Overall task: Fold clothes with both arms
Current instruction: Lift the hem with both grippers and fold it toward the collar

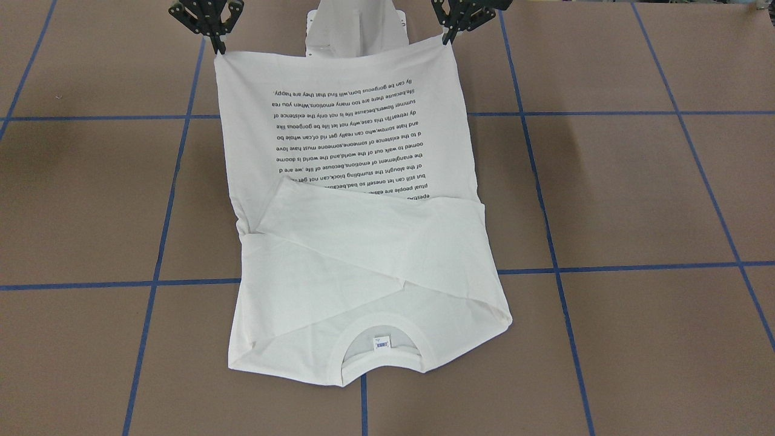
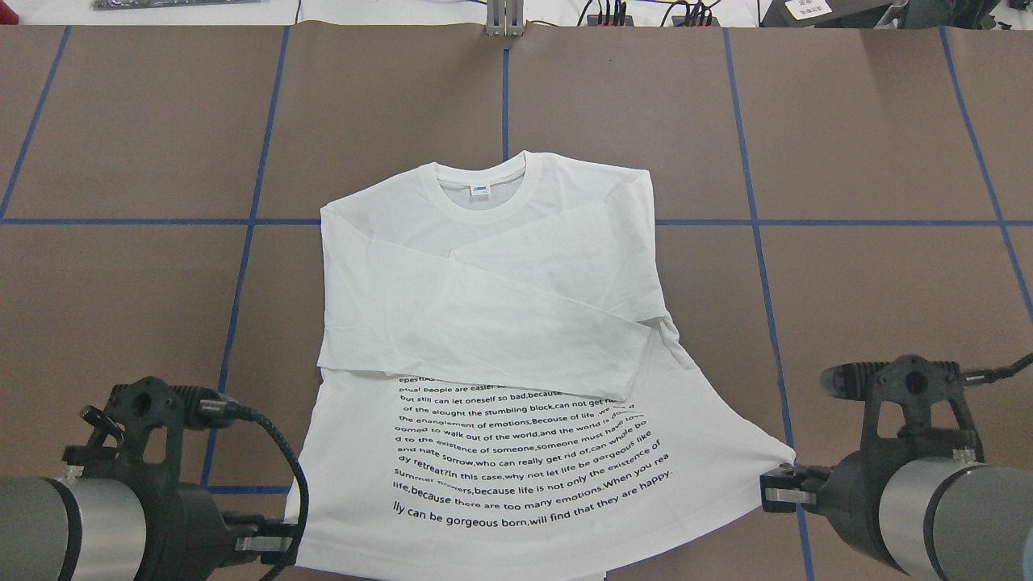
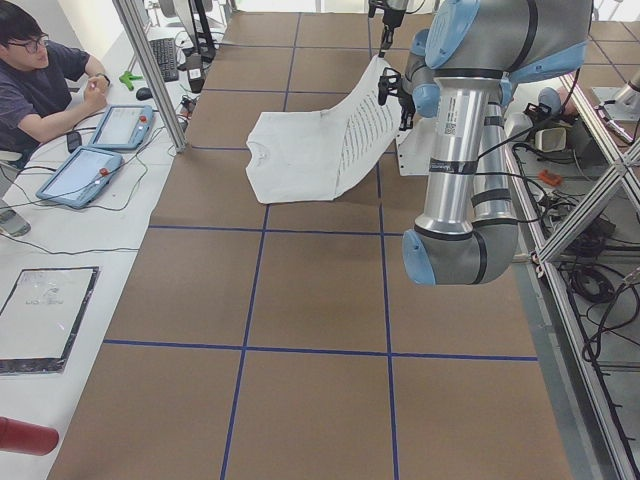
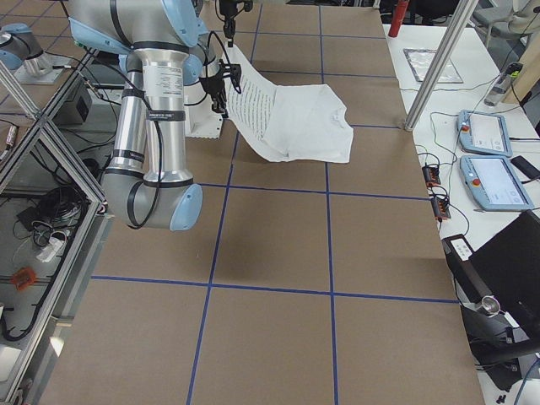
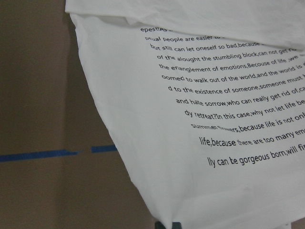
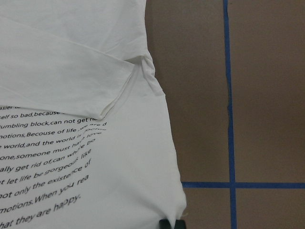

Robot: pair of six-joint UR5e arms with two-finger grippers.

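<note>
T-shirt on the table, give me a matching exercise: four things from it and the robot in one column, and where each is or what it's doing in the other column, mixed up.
Column one:
1 left hand
2 right hand
3 neck label
4 sleeves

Column two:
A folded across the chest of the T-shirt
B inside the collar, at the end far from the robot
C shut on the T-shirt's lifted corner at the overhead view's right
D shut on the T-shirt's lifted corner at the overhead view's left

Pairs: 1-D, 2-C, 3-B, 4-A
</note>
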